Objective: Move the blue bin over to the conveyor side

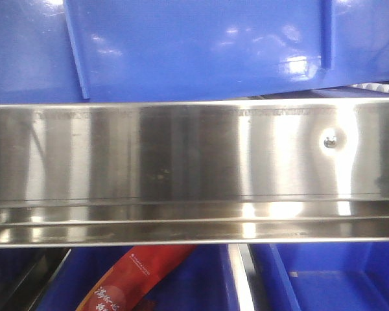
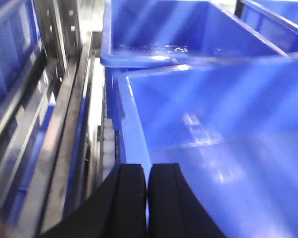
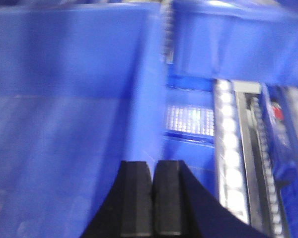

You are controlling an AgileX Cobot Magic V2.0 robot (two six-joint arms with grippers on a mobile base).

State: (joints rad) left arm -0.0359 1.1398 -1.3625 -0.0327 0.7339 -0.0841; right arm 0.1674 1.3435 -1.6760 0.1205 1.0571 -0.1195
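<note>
Rail [image 1: 181,155] of shiny steel spans the front view from edge to edge. The blue bin [image 1: 201,52] fills the strip above it, its ribbed side wall facing the camera. Below the rail lie more blue tubs [image 1: 330,278] and a red packet [image 1: 139,278]. In the left wrist view the left gripper [image 2: 148,171] sits at the bottom edge, its black fingers [image 2: 131,198] pressed together over the blue bin's [image 2: 213,148] near wall, a thin sliver of blue showing between them. A second bin [image 2: 159,29] stands just behind, and a metal frame [image 2: 59,99] runs along the left. In the right wrist view, which is blurred, the right gripper [image 3: 152,166] pinches the upright wall of the blue bin [image 3: 64,124] in the same way. A strip of pale rollers [image 3: 228,148] runs to the right of that wall.
</note>
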